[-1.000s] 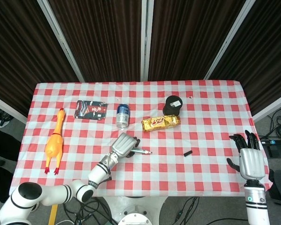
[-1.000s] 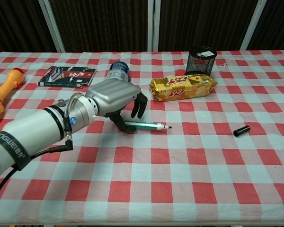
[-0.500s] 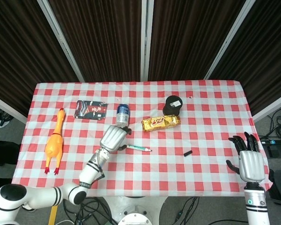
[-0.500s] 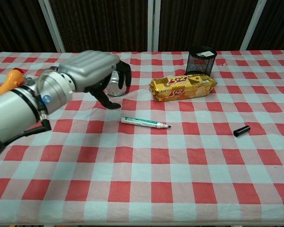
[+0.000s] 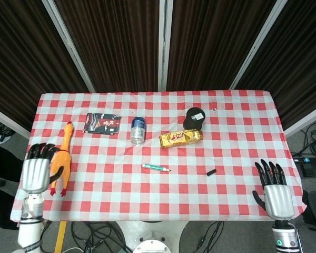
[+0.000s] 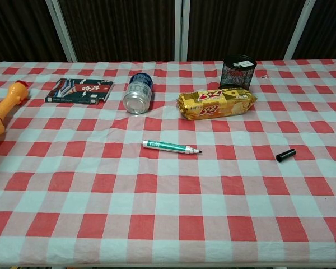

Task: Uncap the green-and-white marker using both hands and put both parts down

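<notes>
The green-and-white marker lies uncapped on the checked cloth near the table's middle, its dark tip pointing right. Its black cap lies apart from it, further right. My left hand hangs at the table's left edge beside the rubber chicken, fingers spread and holding nothing. At the front right corner my right hand is likewise spread and empty. Neither hand appears in the chest view.
A yellow rubber chicken lies at the left. A booklet, a tipped can, a gold snack pack and a black mesh cup line the back half of the table.
My left hand let go of the marker, lifted off and pulled back to the table's left edge. The right hand drew slightly toward the front. Marker and cap stayed put.
</notes>
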`<state>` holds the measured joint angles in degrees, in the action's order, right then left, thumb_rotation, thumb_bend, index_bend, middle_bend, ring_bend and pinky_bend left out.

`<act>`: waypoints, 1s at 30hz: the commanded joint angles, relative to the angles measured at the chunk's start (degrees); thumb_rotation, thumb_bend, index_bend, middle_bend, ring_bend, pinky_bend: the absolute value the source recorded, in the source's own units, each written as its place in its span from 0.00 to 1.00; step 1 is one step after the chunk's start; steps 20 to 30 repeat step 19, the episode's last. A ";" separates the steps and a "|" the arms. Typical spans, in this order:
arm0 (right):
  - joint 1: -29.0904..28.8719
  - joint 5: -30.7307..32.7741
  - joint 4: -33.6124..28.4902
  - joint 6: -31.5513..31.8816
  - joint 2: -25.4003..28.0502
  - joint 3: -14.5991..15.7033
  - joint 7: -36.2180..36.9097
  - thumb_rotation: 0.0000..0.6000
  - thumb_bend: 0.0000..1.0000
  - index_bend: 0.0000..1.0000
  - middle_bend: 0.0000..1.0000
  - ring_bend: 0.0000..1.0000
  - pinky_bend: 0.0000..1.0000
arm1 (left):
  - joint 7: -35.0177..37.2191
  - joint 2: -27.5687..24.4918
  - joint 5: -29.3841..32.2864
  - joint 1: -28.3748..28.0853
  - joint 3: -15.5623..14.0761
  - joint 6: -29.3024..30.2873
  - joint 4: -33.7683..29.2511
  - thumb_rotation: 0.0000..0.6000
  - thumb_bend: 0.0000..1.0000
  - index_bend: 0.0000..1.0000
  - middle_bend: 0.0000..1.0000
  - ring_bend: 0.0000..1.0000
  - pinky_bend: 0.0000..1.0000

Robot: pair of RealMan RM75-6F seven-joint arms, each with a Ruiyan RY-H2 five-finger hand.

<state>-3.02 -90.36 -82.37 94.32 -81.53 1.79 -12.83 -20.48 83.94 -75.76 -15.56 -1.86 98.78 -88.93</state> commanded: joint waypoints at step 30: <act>3.86 -1.55 4.28 -0.44 -1.92 1.30 1.35 1.00 0.21 0.05 0.04 0.00 0.00 | 6.76 -2.77 -8.06 13.89 -4.78 3.51 4.13 1.00 0.22 0.32 0.26 0.19 0.18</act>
